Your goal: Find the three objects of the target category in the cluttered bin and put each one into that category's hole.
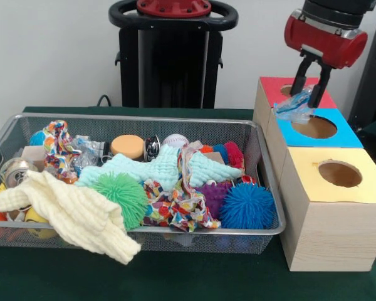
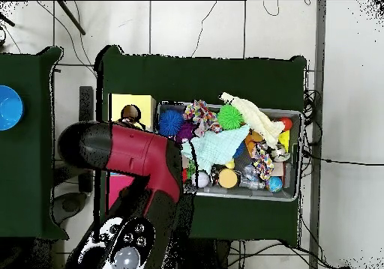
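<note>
Green cloth covers the bench. At upper right of the front view, your end effector is clamped on a crumpled clear plastic wrapper, held over the far rim of the blue box. Released there, the wrapper may catch the hole's edge and stay outside.
</note>
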Controlling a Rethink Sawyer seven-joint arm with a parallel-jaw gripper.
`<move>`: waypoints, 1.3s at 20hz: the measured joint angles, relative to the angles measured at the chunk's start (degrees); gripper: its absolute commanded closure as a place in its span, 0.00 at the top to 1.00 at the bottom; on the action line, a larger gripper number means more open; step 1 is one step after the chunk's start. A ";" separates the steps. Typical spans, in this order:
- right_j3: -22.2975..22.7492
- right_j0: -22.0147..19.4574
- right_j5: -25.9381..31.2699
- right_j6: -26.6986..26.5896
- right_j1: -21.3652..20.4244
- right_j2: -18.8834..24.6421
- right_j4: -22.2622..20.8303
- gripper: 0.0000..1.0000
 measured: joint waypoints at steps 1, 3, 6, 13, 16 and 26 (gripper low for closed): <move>-0.01 0.29 0.00 0.51 0.03 -0.03 0.21 0.00; -0.13 1.04 0.10 2.00 0.20 -0.10 0.81 0.00; -0.40 1.89 0.15 3.88 0.59 -0.12 1.46 0.00; -1.32 2.78 0.15 7.52 2.18 -0.12 1.94 0.00; -1.71 3.04 0.15 8.61 2.94 -0.11 2.02 0.00; -2.59 3.79 0.15 9.65 3.85 -0.12 2.15 0.00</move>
